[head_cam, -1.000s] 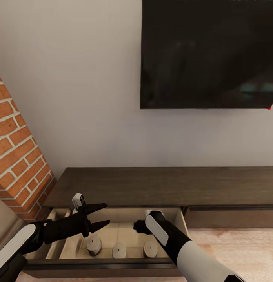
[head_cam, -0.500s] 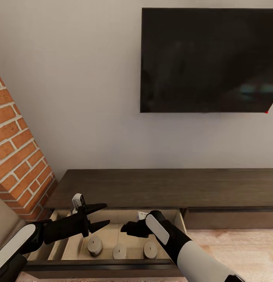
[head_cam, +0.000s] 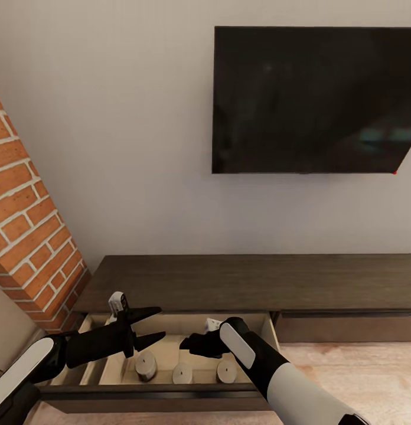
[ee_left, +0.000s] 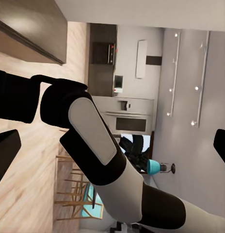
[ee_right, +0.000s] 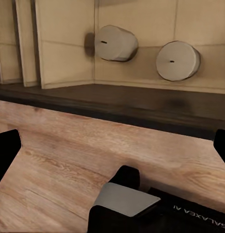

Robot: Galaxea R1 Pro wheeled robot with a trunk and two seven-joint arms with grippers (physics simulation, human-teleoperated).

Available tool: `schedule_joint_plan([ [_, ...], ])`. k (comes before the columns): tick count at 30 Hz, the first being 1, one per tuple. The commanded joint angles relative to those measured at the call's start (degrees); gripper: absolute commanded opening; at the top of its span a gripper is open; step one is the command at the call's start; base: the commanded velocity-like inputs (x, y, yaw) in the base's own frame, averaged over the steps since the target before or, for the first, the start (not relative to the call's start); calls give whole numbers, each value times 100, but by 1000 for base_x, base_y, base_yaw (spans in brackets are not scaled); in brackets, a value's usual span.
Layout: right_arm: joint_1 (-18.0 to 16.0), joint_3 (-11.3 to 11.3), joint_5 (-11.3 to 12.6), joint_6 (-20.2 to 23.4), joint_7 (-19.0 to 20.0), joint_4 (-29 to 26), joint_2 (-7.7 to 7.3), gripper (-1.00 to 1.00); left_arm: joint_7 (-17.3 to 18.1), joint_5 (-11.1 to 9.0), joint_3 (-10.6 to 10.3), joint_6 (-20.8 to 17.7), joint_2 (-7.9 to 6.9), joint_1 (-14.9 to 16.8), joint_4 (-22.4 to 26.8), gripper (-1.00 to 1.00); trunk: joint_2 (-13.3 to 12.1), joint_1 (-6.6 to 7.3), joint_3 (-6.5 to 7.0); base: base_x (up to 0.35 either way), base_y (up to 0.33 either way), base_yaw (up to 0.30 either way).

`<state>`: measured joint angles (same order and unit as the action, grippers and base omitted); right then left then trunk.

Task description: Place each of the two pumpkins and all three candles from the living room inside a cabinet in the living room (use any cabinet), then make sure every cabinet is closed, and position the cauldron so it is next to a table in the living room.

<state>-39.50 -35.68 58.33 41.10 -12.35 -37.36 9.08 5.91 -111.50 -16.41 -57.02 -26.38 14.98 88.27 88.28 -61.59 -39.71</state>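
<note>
Since the earlier frame, the right gripper (head_cam: 191, 344) has drawn leftward over the open cabinet (head_cam: 247, 282) drawer, jaws apparently spread, while three candles (head_cam: 182, 372) stand inside near its front. Left gripper (head_cam: 157, 323) hangs wide and empty at the drawer's left. Withdraw both arms before pushing the front (head_cam: 152, 396) shut (arms obstruct closure).

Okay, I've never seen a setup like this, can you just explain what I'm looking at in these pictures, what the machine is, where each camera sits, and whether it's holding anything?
This is a simulated two-armed robot. The head camera looks down over both arms at a long low cabinet under a wall television. Its drawer is pulled open, with three candles inside. The left gripper and right gripper hover over the drawer, both open and empty. The other two pictures come from cameras on the wrists: the right one looks into the drawer at two candles, the left one shows the robot's other arm and a kitchen beyond.
</note>
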Motion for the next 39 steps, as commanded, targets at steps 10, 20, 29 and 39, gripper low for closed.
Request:
schedule_joint_plan([
  [10,-5,-18,31,434,1652,-6,-121,100,60,57,-9,-2,1,5,-3,100,-400,221,175,-8,0,0],
  [20,-5,-18,32,447,1754,0,-151,100,60,76,-12,6,1,5,-3,100,-801,440,355,-164,18,0],
  [29,-5,-18,46,451,1777,0,-152,100,56,82,-12,7,10,5,-3,100,-1162,638,516,-150,1,0],
  [39,-5,-18,47,452,1780,8,-152,100,53,84,-12,7,10,5,-3,100,-1563,857,696,-264,0,0],
])
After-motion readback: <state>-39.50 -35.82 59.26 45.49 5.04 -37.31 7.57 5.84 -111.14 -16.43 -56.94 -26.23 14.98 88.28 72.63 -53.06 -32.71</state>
